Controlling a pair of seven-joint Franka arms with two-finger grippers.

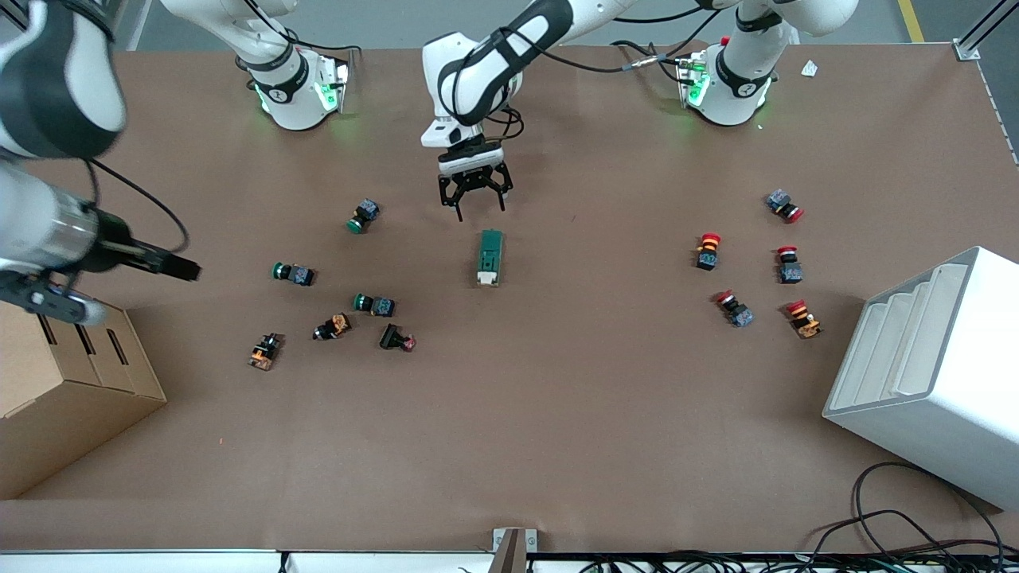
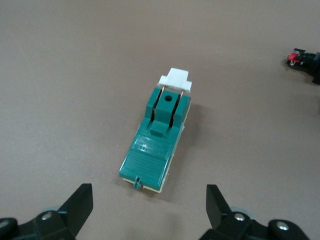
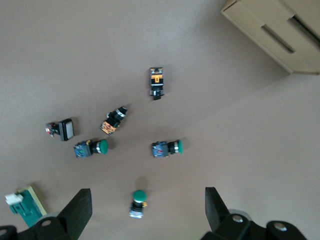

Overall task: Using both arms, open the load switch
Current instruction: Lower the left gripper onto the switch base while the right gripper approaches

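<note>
Over the table's middle, left gripper (image 1: pixel 473 205) spread wide above the load switch (image 1: pixel 489 257); right gripper (image 3: pixel 145 207) moves, open. One-handed tug could drag it.

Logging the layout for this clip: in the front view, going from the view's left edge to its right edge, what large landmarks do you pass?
Cardboard box → right gripper → load switch, with the left gripper open above it → cluster of red push buttons → white bin.
</note>
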